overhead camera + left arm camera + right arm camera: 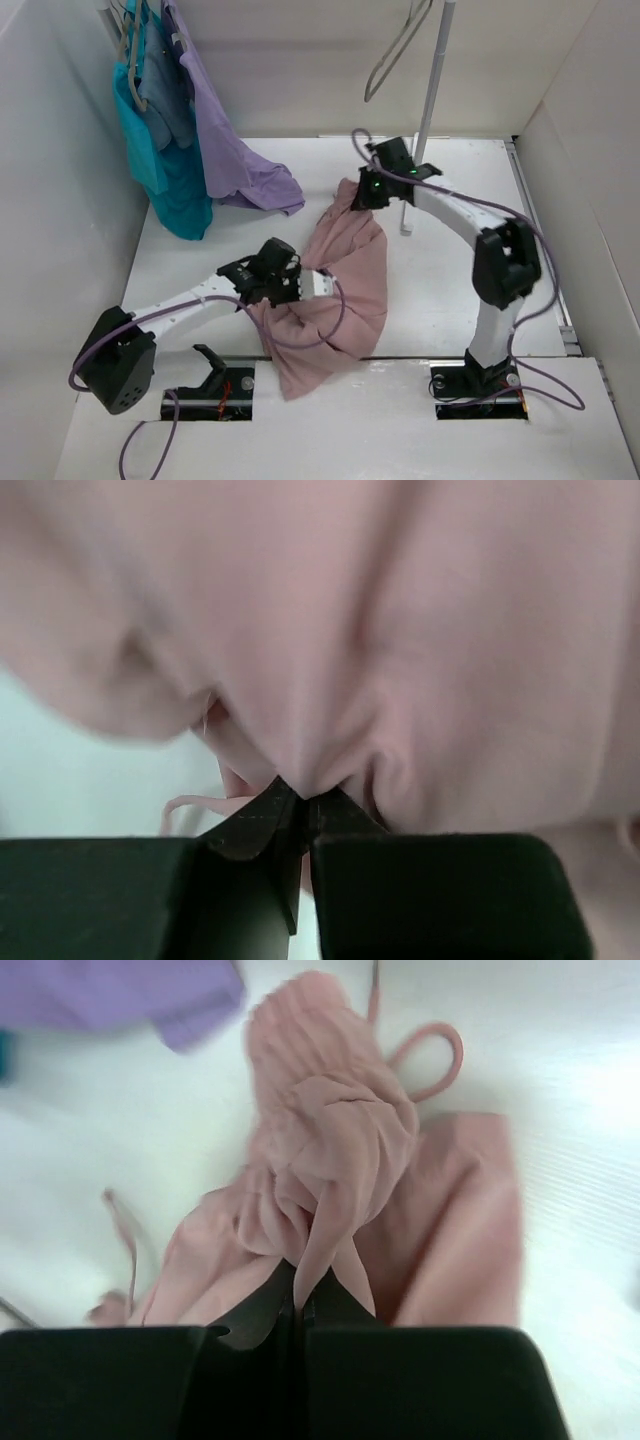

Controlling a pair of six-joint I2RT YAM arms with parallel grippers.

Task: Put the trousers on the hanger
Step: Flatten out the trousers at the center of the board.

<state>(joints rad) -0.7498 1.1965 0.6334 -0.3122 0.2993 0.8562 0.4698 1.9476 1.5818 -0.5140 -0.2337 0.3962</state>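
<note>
Both arms hold the wrinkled dusty-pink soft fabric trousers (pixel 350 290), which sag between them onto the white table (pixel 440 300). The left fingers (pixel 255 825) are pinched shut on a fold of the cloth. The right fingers (pixel 255 1310) are clamped on a bunched end near the drawstring. This looks like the lifting step.

Next, the cloth must rise to the thin light-grey bare hanger (pixel 390 55), hung high beside the upright grey pole (pixel 430 110), which crowds the right arm. The teal garment (pixel 170 190) and lavender garment (pixel 240 165) hang close together.
</note>
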